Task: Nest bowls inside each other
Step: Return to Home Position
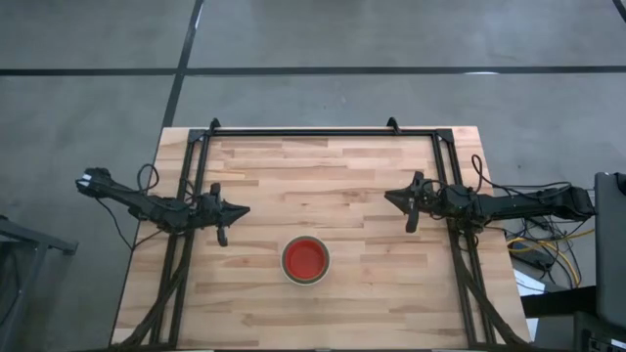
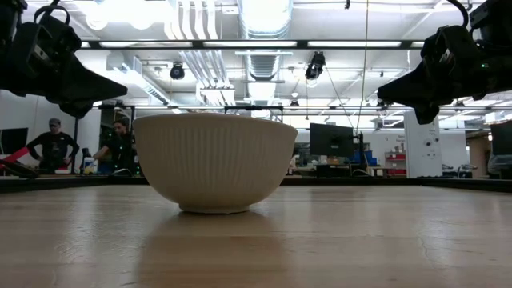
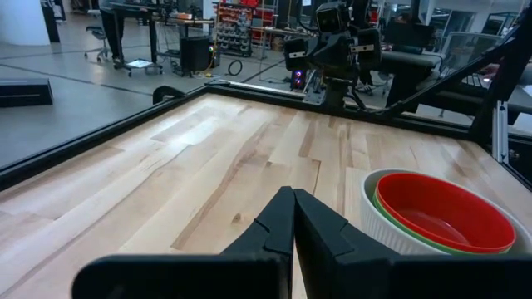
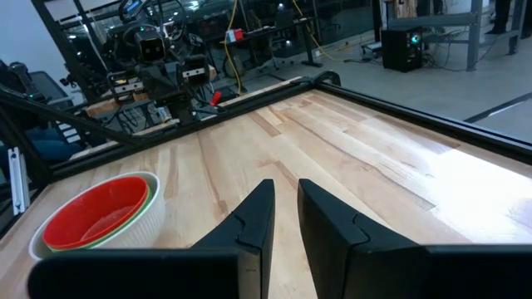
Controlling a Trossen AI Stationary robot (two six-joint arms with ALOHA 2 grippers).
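The bowls stand nested in one stack (image 1: 305, 260) a little nearer than the table's middle, midway between the arms. A red bowl (image 3: 440, 212) sits innermost, a green bowl's rim (image 3: 391, 218) shows around it, and a whitish ribbed bowl (image 2: 214, 164) is outermost, its foot on the wood. My left gripper (image 1: 240, 210) hovers above the table, left of the stack and farther back; it is shut and holds nothing (image 3: 293, 212). My right gripper (image 1: 391, 198) hovers right of the stack and farther back, with a narrow gap between its fingers (image 4: 285, 199) and nothing in it.
A black metal frame (image 1: 323, 132) runs along the table's far edge and down both sides. Cables (image 1: 548, 249) lie beyond the right edge. People (image 2: 54, 144) stand in the room behind the table. Bare wood (image 1: 323, 186) lies between the two grippers.
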